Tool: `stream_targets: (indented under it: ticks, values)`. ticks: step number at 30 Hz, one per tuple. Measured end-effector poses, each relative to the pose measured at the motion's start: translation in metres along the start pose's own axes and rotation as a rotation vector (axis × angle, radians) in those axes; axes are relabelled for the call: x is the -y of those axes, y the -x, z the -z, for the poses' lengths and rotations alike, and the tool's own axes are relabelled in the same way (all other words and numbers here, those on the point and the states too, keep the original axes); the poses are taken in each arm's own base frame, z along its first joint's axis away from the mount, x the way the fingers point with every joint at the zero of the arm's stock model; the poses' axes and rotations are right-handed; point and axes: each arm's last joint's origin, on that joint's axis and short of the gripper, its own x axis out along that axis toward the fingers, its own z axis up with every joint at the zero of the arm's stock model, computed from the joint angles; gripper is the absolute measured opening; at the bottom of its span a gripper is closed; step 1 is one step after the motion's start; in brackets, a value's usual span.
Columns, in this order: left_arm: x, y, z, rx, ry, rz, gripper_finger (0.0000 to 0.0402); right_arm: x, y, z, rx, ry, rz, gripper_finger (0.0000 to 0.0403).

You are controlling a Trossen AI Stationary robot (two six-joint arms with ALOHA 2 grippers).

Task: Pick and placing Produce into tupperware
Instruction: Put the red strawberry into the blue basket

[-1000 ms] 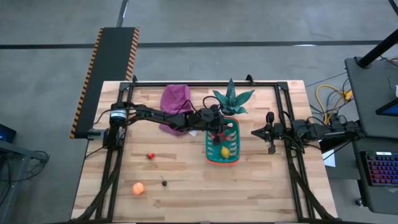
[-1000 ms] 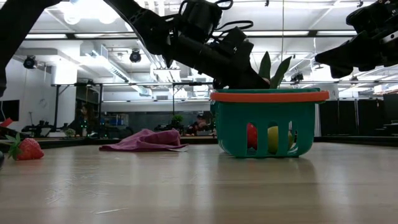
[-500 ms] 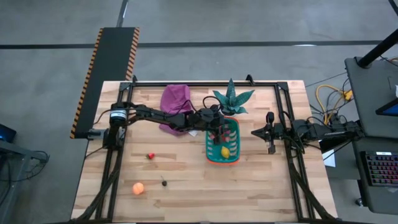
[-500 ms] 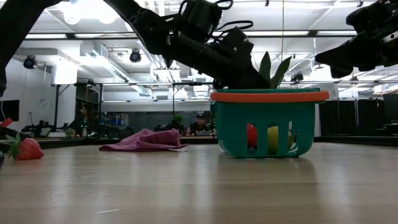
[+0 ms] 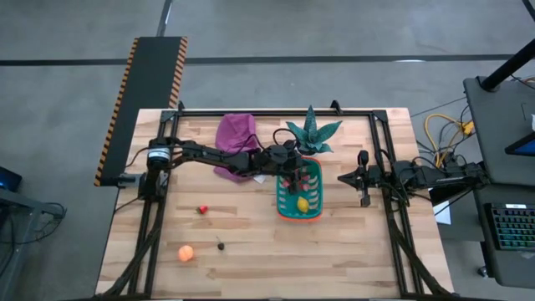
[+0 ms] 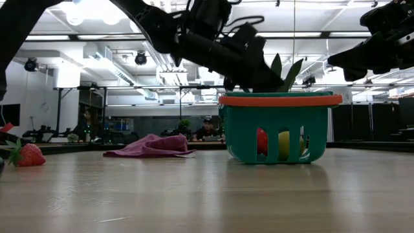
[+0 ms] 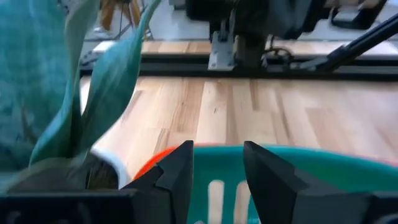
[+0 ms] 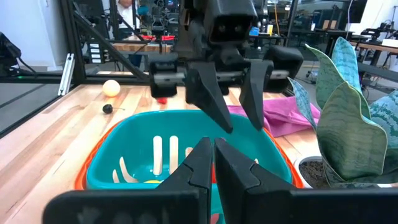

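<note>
The teal basket with an orange rim (image 5: 279,201) stands right of the table's middle, also in the low view (image 6: 278,100). Inside it lie a yellow lemon (image 5: 302,203) and a red fruit (image 6: 261,141). My left gripper (image 5: 294,177) hovers open and empty just above the basket's far end; the right wrist view shows its spread fingers (image 8: 242,129). On the table left of the basket lie a strawberry (image 5: 201,209), an orange ball (image 5: 185,252) and a small dark piece (image 5: 221,246). My right gripper (image 5: 343,178) waits shut, right of the basket.
A green spiky plant in a white pot (image 5: 312,134) stands right behind the basket, close to my left gripper. A purple cloth (image 5: 236,134) lies at the far side under my left arm. Black rails run along the table's far, left and right sides.
My left gripper has risen a little from the basket's rim and opened partway. The fruits and the basket have kept still.
</note>
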Motion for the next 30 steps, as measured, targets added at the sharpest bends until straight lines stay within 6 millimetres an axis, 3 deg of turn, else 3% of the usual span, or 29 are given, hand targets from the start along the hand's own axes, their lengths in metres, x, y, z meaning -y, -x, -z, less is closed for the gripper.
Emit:
stream_targets:
  ticks: [10, 23, 30]
  values:
    - [0.007, 0.023, -0.040, 0.111, -0.002, 0.019, 0.0125, 0.000, 0.000, 0.000, 0.000, 0.000, 0.000, 0.0009]
    - [0.006, 0.066, -0.103, 0.450, 0.048, 0.083, 0.0125, 0.000, 0.000, 0.000, 0.001, 0.000, -0.001, 0.0009]
    - [0.027, 0.113, -0.139, 0.607, -0.195, 0.215, 0.0125, 0.000, 0.000, 0.000, 0.002, 0.023, 0.000, 0.0009]
